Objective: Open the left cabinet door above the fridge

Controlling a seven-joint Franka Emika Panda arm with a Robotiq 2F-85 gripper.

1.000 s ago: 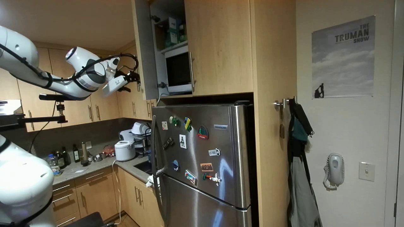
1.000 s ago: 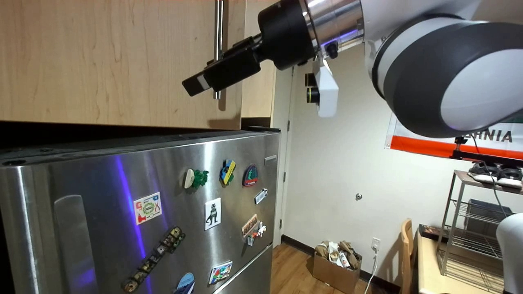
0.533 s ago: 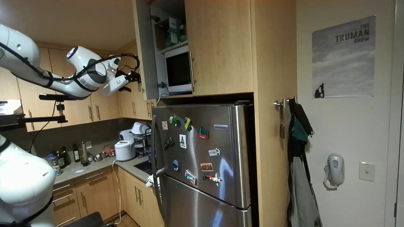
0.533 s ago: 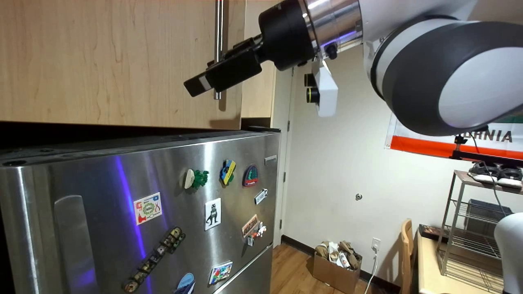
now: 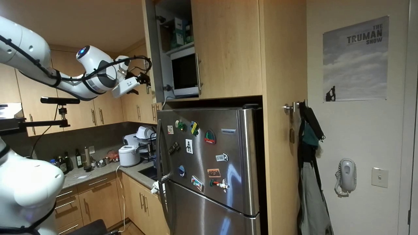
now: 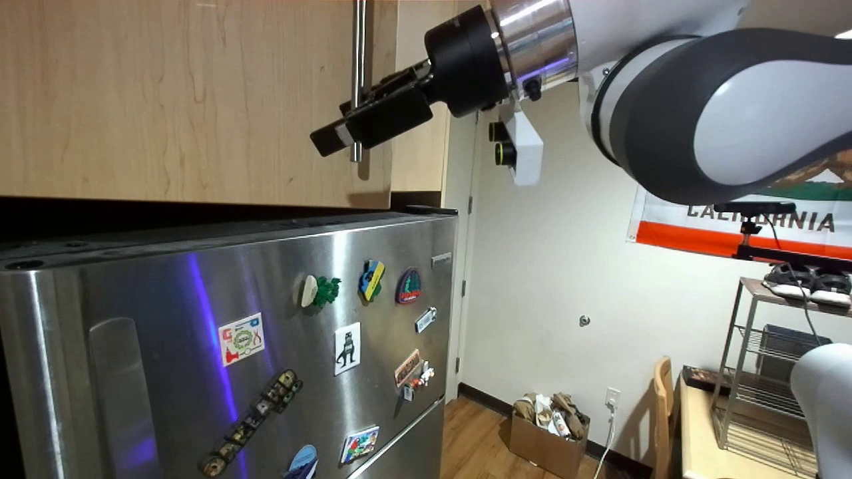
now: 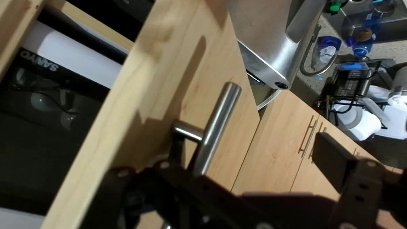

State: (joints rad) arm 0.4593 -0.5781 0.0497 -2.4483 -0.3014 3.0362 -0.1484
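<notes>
The left cabinet door [image 5: 151,55] stands partly open above the fridge [image 5: 202,163] in an exterior view, its grey inner face showing. Its outer maple face [image 6: 200,100] shows in an exterior view, with the vertical bar handle [image 6: 359,53]. My gripper [image 6: 338,120] is at the lower part of that handle; it shows small in an exterior view [image 5: 140,84]. In the wrist view, the gripper [image 7: 254,156] has its jaws wide apart. One finger is between the handle bar [image 7: 216,130] and the door face. The other finger [image 7: 332,159] is well away from the bar.
The right cabinet door [image 5: 228,49] is shut. A microwave [image 5: 185,73] and boxes [image 5: 178,34] are inside the opened cabinet. A camera on a mount [image 5: 60,100] sits below the arm. Counter cabinets [image 7: 276,136] lie behind the door in the wrist view.
The arm and gripper have moved right in an exterior view. The door's free edge has shifted right with them, showing less of its inner face. The finger stays behind the bar.
</notes>
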